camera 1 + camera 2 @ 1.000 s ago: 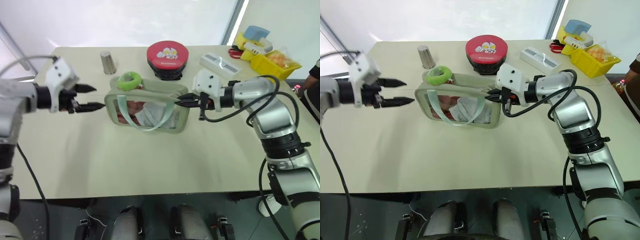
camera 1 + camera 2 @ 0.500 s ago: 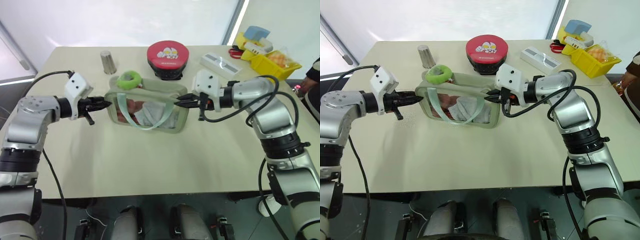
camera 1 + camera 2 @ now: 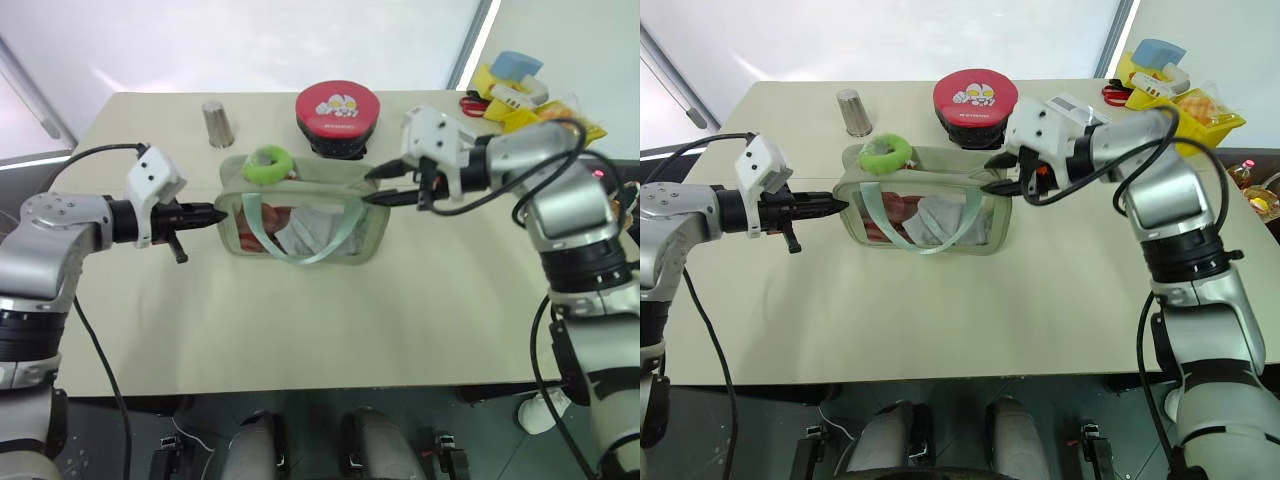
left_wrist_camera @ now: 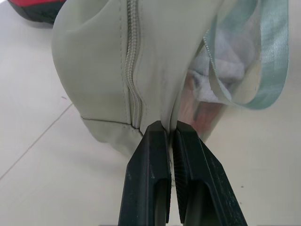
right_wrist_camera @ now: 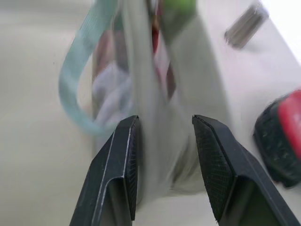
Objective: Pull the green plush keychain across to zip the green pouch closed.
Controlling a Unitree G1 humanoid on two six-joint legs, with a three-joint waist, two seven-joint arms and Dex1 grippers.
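The green pouch (image 3: 300, 215) stands upright mid-table, with red and white items behind its clear window and a mint strap hanging in front. The green plush keychain (image 3: 268, 164) sits at the left end of its top. My left gripper (image 3: 218, 213) is shut on the pouch's left end, and its fingers (image 4: 150, 155) pinch the fabric edge beside the zipper seam. My right gripper (image 3: 368, 187) is open at the pouch's upper right corner, with fingers (image 5: 123, 160) apart on either side of that end. I cannot tell whether they touch it.
A round red tin (image 3: 336, 112) stands just behind the pouch, and a small metal cup (image 3: 215, 124) stands behind it to the left. A yellow bin (image 3: 1195, 110) with loose items sits at the far right corner. Bare tabletop lies in front of the pouch.
My left gripper moved in to the pouch's left end and shut on it. My right gripper let go of the right end, opened and rose a little.
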